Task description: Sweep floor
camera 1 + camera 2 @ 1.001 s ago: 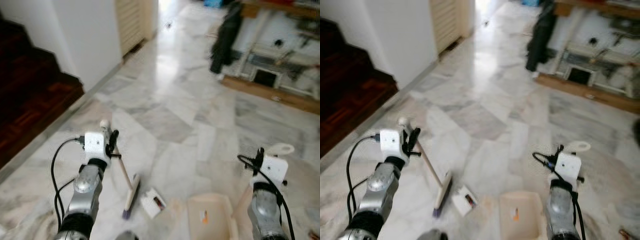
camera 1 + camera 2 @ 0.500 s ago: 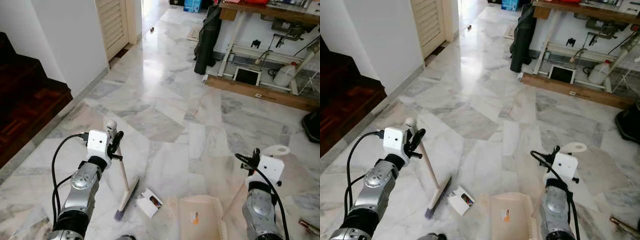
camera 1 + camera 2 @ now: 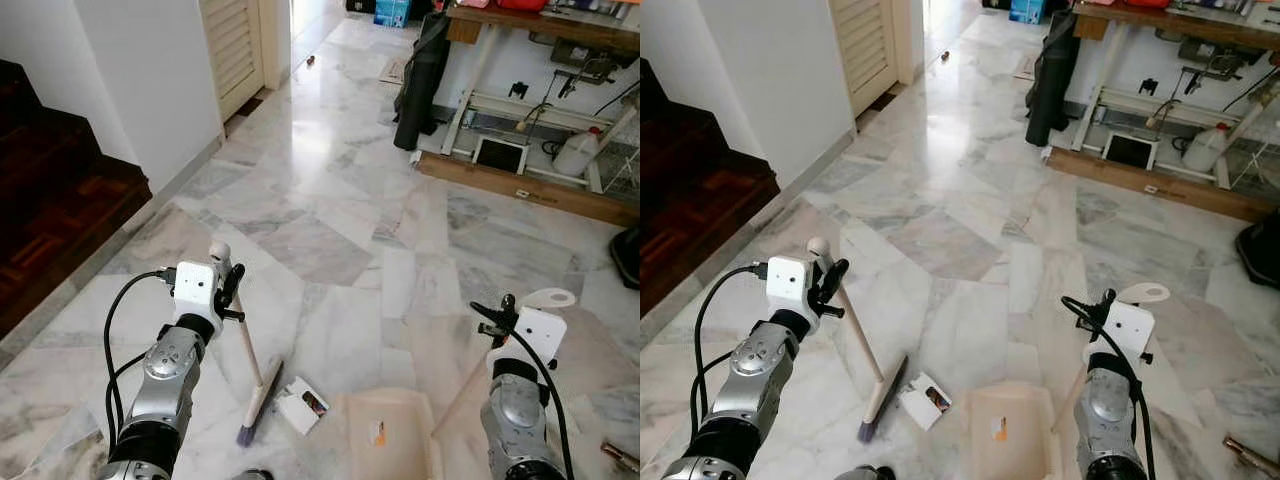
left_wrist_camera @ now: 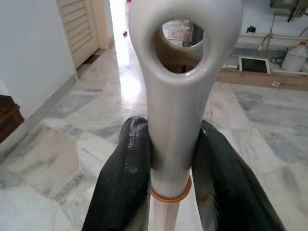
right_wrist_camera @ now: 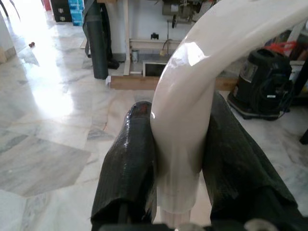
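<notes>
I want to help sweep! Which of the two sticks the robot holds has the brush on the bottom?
The broom, held by the left gripper. Its stick ends in bristles on the floor; the right gripper holds the dustpan.

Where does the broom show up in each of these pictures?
Left eye view: broom, low and left of centre, held by the left claw.
Right eye view: likewise.
Left wrist view: its looped handle end, between black fingers.
Shared landmark: the louvred door.

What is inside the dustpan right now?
The dustpan, held by the right gripper, shows a small orange label on its floor. No debris is visible; the paper scrap lies outside, beside the broom.
</notes>
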Motion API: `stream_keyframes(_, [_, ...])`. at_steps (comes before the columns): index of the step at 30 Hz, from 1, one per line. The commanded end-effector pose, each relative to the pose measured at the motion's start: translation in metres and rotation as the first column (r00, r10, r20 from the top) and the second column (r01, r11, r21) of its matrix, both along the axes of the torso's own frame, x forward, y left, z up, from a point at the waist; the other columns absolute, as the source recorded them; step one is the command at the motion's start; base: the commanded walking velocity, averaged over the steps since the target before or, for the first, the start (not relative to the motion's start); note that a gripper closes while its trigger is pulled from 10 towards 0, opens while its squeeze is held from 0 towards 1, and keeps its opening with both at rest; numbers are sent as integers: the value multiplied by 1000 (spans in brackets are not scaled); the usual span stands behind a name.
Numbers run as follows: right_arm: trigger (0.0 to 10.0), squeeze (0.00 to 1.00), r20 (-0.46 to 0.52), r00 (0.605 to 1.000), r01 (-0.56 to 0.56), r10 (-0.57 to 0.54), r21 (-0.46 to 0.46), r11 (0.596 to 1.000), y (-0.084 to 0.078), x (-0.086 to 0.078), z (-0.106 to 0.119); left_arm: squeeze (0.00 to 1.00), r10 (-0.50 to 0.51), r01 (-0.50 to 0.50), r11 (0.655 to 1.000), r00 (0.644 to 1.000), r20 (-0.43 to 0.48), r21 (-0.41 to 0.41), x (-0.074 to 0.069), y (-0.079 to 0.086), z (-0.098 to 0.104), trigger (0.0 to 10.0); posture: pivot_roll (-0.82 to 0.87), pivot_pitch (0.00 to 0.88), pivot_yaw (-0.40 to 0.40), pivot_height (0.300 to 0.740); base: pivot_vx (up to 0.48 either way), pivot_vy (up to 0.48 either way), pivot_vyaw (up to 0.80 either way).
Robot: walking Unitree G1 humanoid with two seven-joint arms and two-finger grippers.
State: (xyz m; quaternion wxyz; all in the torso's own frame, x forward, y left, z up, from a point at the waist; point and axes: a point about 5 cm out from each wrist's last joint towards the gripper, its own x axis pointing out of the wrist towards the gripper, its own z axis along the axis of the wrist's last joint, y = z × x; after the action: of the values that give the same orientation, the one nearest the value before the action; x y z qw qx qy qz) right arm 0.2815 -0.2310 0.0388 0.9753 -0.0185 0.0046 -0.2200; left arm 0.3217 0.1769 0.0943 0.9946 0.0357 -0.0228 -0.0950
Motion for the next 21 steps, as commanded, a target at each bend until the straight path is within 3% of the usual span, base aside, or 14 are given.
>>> stream_keyframes(1, [10000,0,24,1000,-10,10,2,1000,3,6,6,0,-1,1,1000,1000,8,19,-1,3,3,10000,183,116,-32,740,0,0,0])
stream_keyframes(13, [10000,0,127,992,-23,24,-9,1000,7,22,28,0,-7,5,999,999,35,41,-10,7,10,10000,216,166,-42,740,0,0,0])
stream_keyframes(21, [10000,0,127,991,-35,32,19,999,18,27,27,0,7,-10,998,999,45,68,-26,18,20,10000,292,235,-46,740,0,0,0])
